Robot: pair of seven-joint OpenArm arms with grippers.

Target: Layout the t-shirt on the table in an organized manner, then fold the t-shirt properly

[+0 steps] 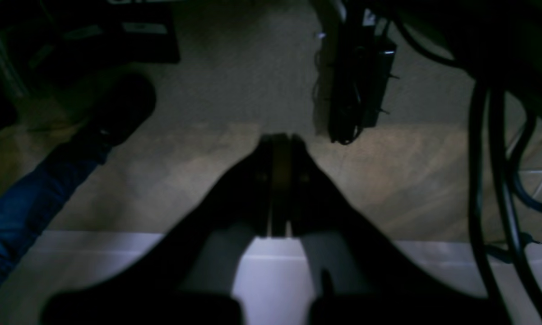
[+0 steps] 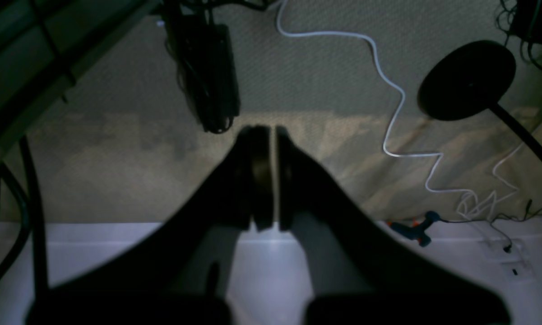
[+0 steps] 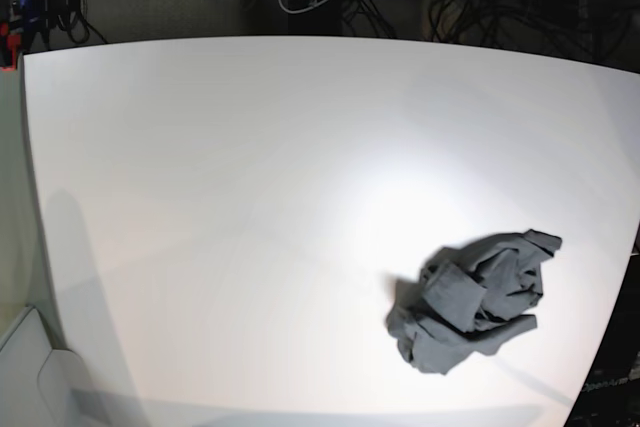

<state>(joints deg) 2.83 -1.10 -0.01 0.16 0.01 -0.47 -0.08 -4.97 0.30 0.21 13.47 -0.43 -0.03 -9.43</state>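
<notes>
The left gripper (image 1: 280,140), a pair of dark blurred fingers seen from its wrist camera, has its jaws pressed together with nothing between them; it hangs past the near white edge of the table (image 1: 271,289), over beige carpeted floor. The right gripper (image 2: 264,133) is likewise closed and empty, its tips over the same kind of carpet beyond the white table edge (image 2: 271,271).

Only the base view shows the task's cloth. The dark charcoal-grey cotton t-shirt (image 3: 475,299) lies crumpled in a heap on the large white smooth tabletop (image 3: 220,197), near that view's lower right corner and close to the right edge, with bare white surface all around it. Neither wrist view catches the t-shirt, and the base view shows both grippers only small at its top.

The wrist views give the floor instead. Beyond the left gripper stand a black bundle of cables and hardware (image 1: 359,81), thick black cables (image 1: 492,180) to the side, and a blue-trousered leg with a dark shoe (image 1: 117,113). Beyond the right gripper lie a thin white cord (image 2: 388,104) snaking across the carpet and a round black stand base (image 2: 467,79).
</notes>
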